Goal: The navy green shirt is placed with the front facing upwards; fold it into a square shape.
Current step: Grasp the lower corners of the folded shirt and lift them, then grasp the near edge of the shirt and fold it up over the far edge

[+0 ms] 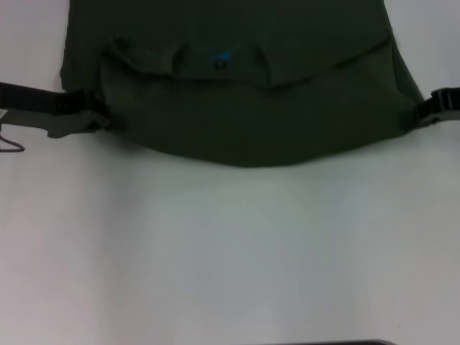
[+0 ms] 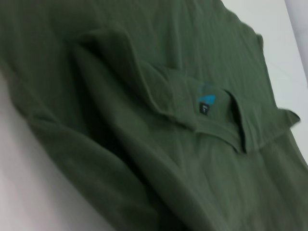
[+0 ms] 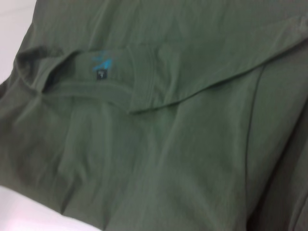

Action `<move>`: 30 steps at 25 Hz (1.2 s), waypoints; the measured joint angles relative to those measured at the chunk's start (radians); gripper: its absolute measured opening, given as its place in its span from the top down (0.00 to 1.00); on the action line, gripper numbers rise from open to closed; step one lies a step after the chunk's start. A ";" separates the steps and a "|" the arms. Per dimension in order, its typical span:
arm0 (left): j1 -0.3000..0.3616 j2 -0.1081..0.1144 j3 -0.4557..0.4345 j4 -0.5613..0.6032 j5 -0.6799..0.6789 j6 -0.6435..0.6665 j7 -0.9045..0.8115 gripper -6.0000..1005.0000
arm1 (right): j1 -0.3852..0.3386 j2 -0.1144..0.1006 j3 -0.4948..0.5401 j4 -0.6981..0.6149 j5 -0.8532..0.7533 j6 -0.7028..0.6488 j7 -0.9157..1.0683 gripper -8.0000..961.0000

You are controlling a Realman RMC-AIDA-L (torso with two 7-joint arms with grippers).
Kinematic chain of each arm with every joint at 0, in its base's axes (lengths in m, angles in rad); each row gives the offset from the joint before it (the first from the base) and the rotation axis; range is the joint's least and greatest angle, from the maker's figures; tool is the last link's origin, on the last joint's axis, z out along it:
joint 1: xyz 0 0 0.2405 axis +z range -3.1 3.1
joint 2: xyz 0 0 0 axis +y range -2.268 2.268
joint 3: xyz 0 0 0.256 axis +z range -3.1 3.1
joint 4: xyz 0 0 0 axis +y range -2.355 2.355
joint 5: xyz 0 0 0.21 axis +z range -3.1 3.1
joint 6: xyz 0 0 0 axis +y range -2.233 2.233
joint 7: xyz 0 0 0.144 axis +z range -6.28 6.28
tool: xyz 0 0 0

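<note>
The navy green shirt (image 1: 244,122) lies at the far side of the white table (image 1: 230,251), its near part doubled over so the collar and the black neck tag with blue print (image 1: 221,61) show on top. Its near edge sags in a curve between my two grippers. My left gripper (image 1: 104,118) is at the shirt's left edge and my right gripper (image 1: 411,116) at its right edge, each shut on the cloth. The left wrist view shows the shirt (image 2: 144,144) and tag (image 2: 206,102). The right wrist view shows the shirt (image 3: 168,144) and tag (image 3: 102,67). The chest letters are hidden.
White tabletop stretches from the shirt's near edge towards me. A thin cable (image 1: 11,144) hangs by the left arm at the left border. A dark strip (image 1: 338,343) shows at the table's near edge.
</note>
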 joint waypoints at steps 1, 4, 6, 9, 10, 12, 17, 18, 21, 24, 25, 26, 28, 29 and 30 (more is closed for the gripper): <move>0.002 0.003 0.000 -0.005 0.003 0.021 0.000 0.98 | 0.001 -0.004 0.000 -0.001 -0.010 -0.025 0.001 0.90; 0.009 0.011 -0.002 -0.021 0.029 0.100 0.001 0.98 | 0.002 -0.011 -0.002 -0.010 -0.058 -0.091 0.008 0.90; 0.010 0.014 -0.003 -0.025 0.058 0.145 0.001 0.98 | 0.004 -0.008 -0.002 -0.019 -0.097 -0.131 0.010 0.90; 0.010 0.015 -0.002 -0.030 0.114 0.208 -0.001 0.98 | 0.004 -0.001 -0.005 -0.039 -0.146 -0.194 0.009 0.89; 0.011 0.015 -0.002 -0.032 0.131 0.224 -0.002 0.98 | 0.003 0.002 -0.006 -0.051 -0.161 -0.218 0.009 0.89; 0.016 0.013 -0.003 -0.037 0.165 0.263 -0.005 0.98 | -0.002 0.009 -0.007 -0.075 -0.183 -0.262 0.008 0.89; 0.050 -0.003 0.000 -0.086 0.227 0.386 -0.012 0.98 | -0.020 0.030 -0.019 -0.116 -0.219 -0.371 0.004 0.88; 0.059 -0.010 0.000 -0.106 0.243 0.409 -0.015 0.98 | -0.023 0.035 -0.023 -0.119 -0.228 -0.388 0.000 0.88; 0.085 -0.035 -0.002 -0.159 0.302 0.462 -0.021 0.98 | -0.037 0.055 -0.049 -0.121 -0.251 -0.436 -0.017 0.88; 0.101 -0.050 -0.009 -0.178 0.343 0.492 -0.023 0.98 | -0.057 0.074 -0.084 -0.121 -0.265 -0.449 -0.017 0.87; 0.104 -0.052 -0.010 -0.181 0.350 0.497 -0.023 0.98 | -0.063 0.078 -0.091 -0.121 -0.266 -0.450 -0.018 0.87; 0.107 -0.053 -0.010 -0.183 0.353 0.500 -0.023 0.98 | -0.068 0.081 -0.096 -0.121 -0.266 -0.450 -0.018 0.87; 0.112 -0.054 -0.010 -0.188 0.356 0.503 -0.024 0.98 | -0.074 0.084 -0.093 -0.122 -0.263 -0.450 -0.020 0.87; 0.112 -0.054 -0.010 -0.191 0.356 0.506 -0.024 0.98 | -0.075 0.083 -0.085 -0.125 -0.257 -0.450 -0.023 0.86; 0.112 -0.054 -0.011 -0.196 0.354 0.510 -0.024 0.98 | -0.075 0.081 -0.077 -0.128 -0.246 -0.450 -0.026 0.86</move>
